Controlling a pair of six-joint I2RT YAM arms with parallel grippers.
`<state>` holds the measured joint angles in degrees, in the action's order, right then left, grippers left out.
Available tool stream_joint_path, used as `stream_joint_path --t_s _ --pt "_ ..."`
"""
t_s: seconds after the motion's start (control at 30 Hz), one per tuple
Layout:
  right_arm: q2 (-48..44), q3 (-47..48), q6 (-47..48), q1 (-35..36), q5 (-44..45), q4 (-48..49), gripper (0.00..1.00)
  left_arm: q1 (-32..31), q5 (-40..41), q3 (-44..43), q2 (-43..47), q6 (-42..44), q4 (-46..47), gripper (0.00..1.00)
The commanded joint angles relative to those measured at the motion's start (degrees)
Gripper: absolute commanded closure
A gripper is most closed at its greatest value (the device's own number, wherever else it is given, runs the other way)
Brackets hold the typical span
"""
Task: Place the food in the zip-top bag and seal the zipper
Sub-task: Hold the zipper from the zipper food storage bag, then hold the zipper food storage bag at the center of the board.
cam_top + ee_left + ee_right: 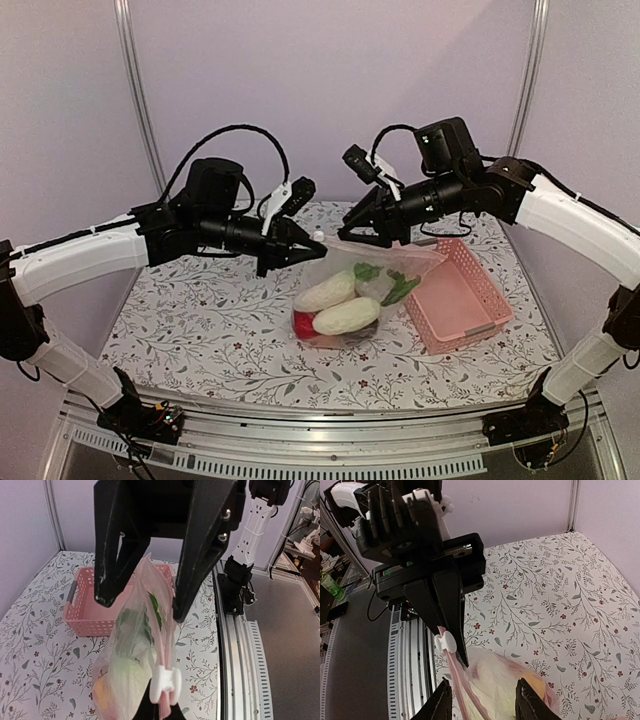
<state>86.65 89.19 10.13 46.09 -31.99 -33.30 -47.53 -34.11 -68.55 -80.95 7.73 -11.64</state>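
the zip-top bag (365,290) stands near the middle of the table (200,320) with its mouth edge up and its belly down at the flowered cloth; whether the bottom bears on the cloth cannot be told. the zipper (420,250) is the top line of the bag, and its long axis runs left to right, with the right end a little nearer than the left. a white slider (165,682) sits at the left end of the strip.

the left gripper (302,246) points right, its jaws closed to a narrow point and pinching the bag at the zipper's left end, just beside the slider. the right gripper (372,232) points left and down over the mouth with its jaws apart. in the left wrist view the bag's top edge rises between its two fingers (112,570) with a gap on each side, so it grips nothing.

the food is inside the bag: two white oblong pieces (347,315) lie one against the other, long axes running from near left to far right, a red round one (303,323) is at the lower left, and green pieces (385,282) are toward the far right.

a pink basket (465,330) sits on the table just right of the bag, its long axis running near to far
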Motion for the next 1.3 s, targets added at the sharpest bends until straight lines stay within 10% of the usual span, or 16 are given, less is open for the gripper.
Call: stream_joint_path --t_s 0.0,0.43,0.8,0.97,1.27 --pt "3.13 5.21 2.56 1.67 -0.69 -0.44 0.58 -0.81 -0.46 -1.58 -0.27 1.64 -3.27 1.0" --pt "7.89 8.81 6.64 5.04 -3.02 -4.49 0.57 -0.81 -0.43 -2.39 -0.14 1.42 -3.79 1.0" --pt "9.79 11.01 7.59 5.51 -0.7 -6.69 0.94 -0.64 -0.6 -2.29 -0.26 0.9 -2.85 1.0" --pt "9.5 11.23 8.05 5.55 -0.08 -6.81 0.97 -0.65 1.84 -2.29 0.44 0.09 -2.89 0.87" --pt "9.76 11.46 8.57 5.52 -0.36 -7.57 0.97 0.34 1.61 -0.79 2.41 -0.33 -2.03 1.0"
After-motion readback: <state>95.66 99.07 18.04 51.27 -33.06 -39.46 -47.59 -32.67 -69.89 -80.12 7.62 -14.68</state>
